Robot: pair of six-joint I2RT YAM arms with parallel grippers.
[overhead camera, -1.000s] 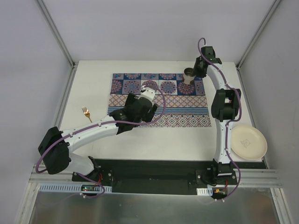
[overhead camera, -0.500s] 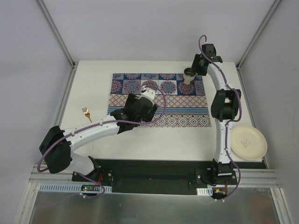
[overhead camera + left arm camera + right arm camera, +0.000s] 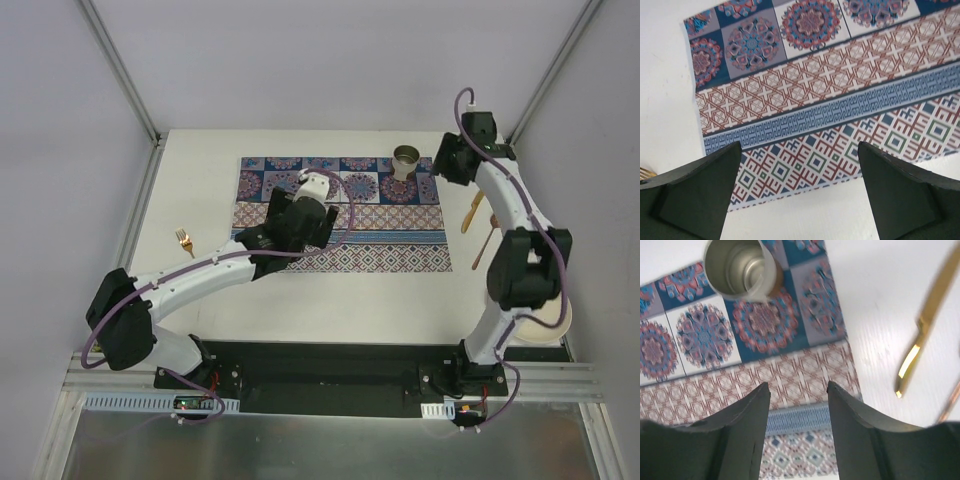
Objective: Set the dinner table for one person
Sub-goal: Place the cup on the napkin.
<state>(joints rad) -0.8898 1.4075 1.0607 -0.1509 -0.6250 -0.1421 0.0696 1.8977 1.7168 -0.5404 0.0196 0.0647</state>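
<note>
Top external view: the white table point(image 3: 200, 180) carries a patterned placemat point(image 3: 390, 215) at its middle, with a metal cup point(image 3: 406, 160) upright on the mat's far right corner. My right claw point(image 3: 797, 387) hangs near the cup, released and empty, and my left claw point(image 3: 799, 147) hovers spread wide over the mat's near left part, holding nothing. A fork point(image 3: 186, 243) lies left of the mat, a gold knife point(image 3: 472, 212) right of it.

Plate point(image 3: 560, 318) mostly behind the right arm point(image 3: 522, 268); gold knife point(image 3: 936, 295) partly beyond the right wrist view's edge.
</note>
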